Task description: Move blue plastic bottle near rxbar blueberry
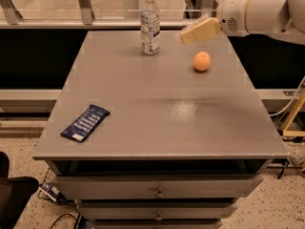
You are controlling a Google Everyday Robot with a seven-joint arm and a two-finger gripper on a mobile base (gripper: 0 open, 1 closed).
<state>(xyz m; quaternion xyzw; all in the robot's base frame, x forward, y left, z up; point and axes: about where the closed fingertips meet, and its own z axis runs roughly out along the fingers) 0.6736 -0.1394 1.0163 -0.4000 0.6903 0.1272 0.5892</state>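
Camera view, bottle: blue plastic bottle (149, 25) stands upright, not yet gripped;
Tool: claw (190, 33) hovers beside it; the claw is open;
Left: whole carry to rxbar blueberry (85, 122)

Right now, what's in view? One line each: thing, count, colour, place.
bottle: 1, clear with white cap, upright at the table's far edge
snack bar: 1, dark blue, flat near the table's front-left corner
orange: 1, orange, far right part of the table
table: 1, grey, centre of view
drawers: at least 2, grey, under the tabletop
arm: 1, white, reaching in from upper right
gripper: 1, beige, above the table between bottle and orange, touching neither
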